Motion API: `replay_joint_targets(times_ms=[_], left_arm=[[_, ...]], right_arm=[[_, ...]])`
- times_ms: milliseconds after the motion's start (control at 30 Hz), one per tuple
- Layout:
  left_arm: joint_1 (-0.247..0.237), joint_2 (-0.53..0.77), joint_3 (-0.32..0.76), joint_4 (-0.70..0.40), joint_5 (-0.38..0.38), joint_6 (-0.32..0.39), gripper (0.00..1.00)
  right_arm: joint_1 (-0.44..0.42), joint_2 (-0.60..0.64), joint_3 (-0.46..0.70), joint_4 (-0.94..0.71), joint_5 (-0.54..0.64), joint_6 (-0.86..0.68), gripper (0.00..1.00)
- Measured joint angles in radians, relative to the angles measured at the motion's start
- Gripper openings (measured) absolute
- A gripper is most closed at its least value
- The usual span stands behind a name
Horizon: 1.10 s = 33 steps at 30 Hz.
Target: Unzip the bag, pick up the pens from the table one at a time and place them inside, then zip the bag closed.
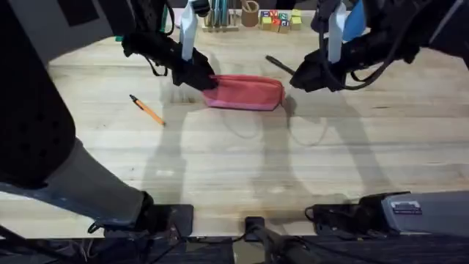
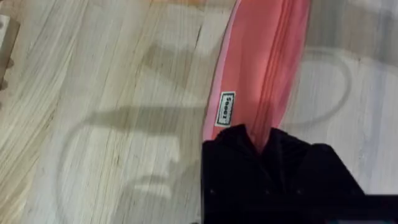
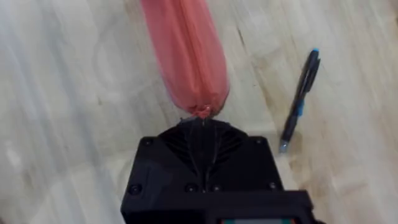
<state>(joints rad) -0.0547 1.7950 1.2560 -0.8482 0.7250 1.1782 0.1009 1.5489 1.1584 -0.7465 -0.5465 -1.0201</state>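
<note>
The salmon-pink bag (image 1: 245,93) lies flat on the table (image 1: 220,161), its zipper (image 2: 273,68) running along the top and looking closed. My left gripper (image 1: 207,81) is shut on the bag's left end, its black fingers (image 2: 236,149) pinching the fabric beside a small white label (image 2: 227,109). My right gripper (image 1: 293,82) is shut on the tip of the bag's right end (image 3: 202,111). The orange pen (image 1: 146,110) lies left of the bag. Just behind my right gripper, the black pen (image 1: 280,66) (image 3: 300,102) lies on the table.
A wooden holder with teal pens (image 1: 218,18), a small round cup (image 1: 251,15) and coloured blocks (image 1: 282,20) stand along the table's far edge. Bare tabletop stretches in front of the bag.
</note>
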Motion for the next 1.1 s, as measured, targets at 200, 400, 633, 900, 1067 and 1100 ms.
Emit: replay_joint_targets(times_ms=[200,400,633,900,1067,1100], left_arm=[[0.0,0.0,0.0,0.0,0.0,0.0,0.042],[0.0,0.0,0.0,0.0,0.0,0.0,0.042],[0.0,0.0,0.0,0.0,0.0,0.0,0.042],[0.0,0.0,0.0,0.0,0.0,0.0,0.042],[0.0,0.0,0.0,0.0,0.0,0.0,0.042],[0.0,0.0,0.0,0.0,0.0,0.0,0.042]], right_arm=[[0.0,-0.036,0.0,-0.041,0.0,0.05,0.028],[0.0,-0.076,0.0,-0.044,0.0,0.074,0.028],[0.0,-0.098,0.0,-0.047,0.0,0.08,0.03],[0.0,-0.099,0.0,-0.061,0.0,0.09,0.769],[0.0,-0.099,0.0,-0.098,0.009,0.101,0.994],[0.0,-0.099,0.0,-0.108,0.013,0.102,0.995]])
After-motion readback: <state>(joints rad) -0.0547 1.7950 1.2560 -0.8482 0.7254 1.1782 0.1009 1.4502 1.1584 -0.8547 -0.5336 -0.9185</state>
